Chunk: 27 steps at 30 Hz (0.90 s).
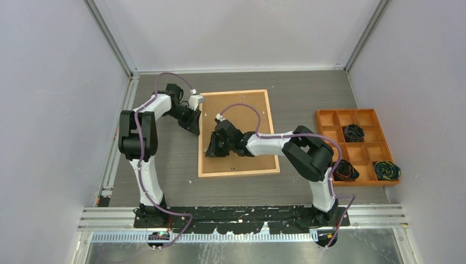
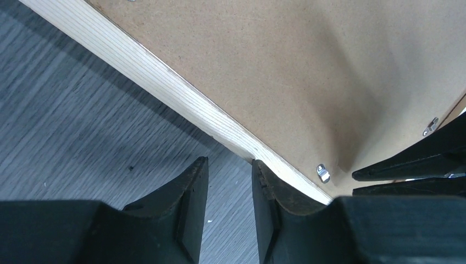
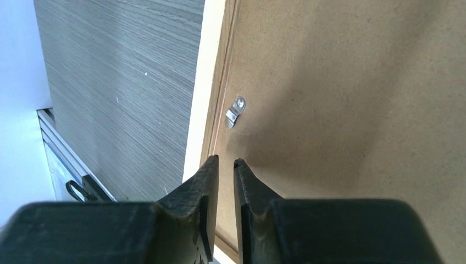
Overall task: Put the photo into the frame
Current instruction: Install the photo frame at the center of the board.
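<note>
I am working over a grey wood-grain table [image 1: 308, 99] enclosed by pale plain walls [image 1: 55, 82]. The thin light-wood rectangular frame [image 1: 236, 174] is lying back upward at the table's centre, the photo's plain brown board back [image 1: 242, 124] filling it. An orange compartment tray [image 1: 329, 120] is sitting well apart on the right. All the views are showing small metal turn clips [image 3: 235, 113] along the border. My left gripper [image 2: 229, 162] is standing narrowly parted at the frame's left edge, gripping nothing; my right gripper [image 3: 225, 160] is standing almost closed over the board, gripping nothing.
</note>
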Available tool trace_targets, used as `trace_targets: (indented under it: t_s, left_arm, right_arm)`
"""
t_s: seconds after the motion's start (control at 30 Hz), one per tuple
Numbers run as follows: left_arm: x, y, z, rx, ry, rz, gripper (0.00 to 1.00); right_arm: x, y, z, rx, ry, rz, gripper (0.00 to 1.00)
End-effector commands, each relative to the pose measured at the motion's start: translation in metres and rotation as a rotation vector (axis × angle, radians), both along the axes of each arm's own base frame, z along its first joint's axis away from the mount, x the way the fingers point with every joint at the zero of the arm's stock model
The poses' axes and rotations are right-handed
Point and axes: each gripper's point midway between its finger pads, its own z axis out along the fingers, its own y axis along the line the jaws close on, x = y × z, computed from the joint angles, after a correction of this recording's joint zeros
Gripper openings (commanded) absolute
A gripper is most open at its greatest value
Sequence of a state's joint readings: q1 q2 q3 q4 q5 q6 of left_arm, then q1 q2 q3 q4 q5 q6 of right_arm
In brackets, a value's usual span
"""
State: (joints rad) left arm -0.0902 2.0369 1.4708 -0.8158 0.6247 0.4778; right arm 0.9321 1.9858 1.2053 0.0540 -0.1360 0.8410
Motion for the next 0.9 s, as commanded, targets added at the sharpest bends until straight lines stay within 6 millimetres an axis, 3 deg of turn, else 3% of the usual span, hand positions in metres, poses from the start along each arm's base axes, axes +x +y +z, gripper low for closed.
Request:
trace_targets:
  t_s: [0.0,0.47,0.67,0.87]
  left_arm:
    - [0.011,-0.002,0.005,0.007,-0.044,0.002,0.36]
    - [0.009,0.000,-0.001,0.034,-0.048,-0.002,0.32]
    - [0.010,0.001,-0.001,0.038,-0.057,-0.004,0.30]
    - [0.011,0.001,-0.001,0.044,-0.062,-0.005,0.29]
  right_arm:
    - [0.018,0.017,0.017,0.067,-0.052,-0.017,0.21]
    - [0.038,0.012,0.010,0.073,-0.054,-0.054,0.15]
    - [0.036,0.014,0.005,0.077,-0.038,-0.046,0.01]
    - [0.034,0.016,0.003,0.085,-0.024,-0.039,0.01]
